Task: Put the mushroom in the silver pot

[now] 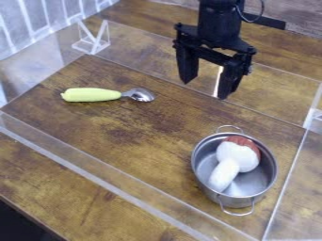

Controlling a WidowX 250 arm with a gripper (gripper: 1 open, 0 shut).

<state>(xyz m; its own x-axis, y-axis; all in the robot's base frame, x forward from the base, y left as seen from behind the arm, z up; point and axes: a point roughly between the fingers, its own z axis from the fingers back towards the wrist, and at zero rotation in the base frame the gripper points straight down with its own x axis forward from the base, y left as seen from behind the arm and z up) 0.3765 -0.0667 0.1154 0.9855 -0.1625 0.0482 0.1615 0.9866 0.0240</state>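
With the white-stemmed, red-brown-capped toy mushroom point(234, 158) lying inside the round silver metal pot point(206, 156) at the near right, the placing looks done, and the black gripper point(208, 86), parted wide and holding nothing, hangs at the far side, probably needing only to retreat.

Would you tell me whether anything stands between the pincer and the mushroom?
Nothing visible does: the pincer hangs open above the table, and the mushroom already lies in the silver pot, uncovered.
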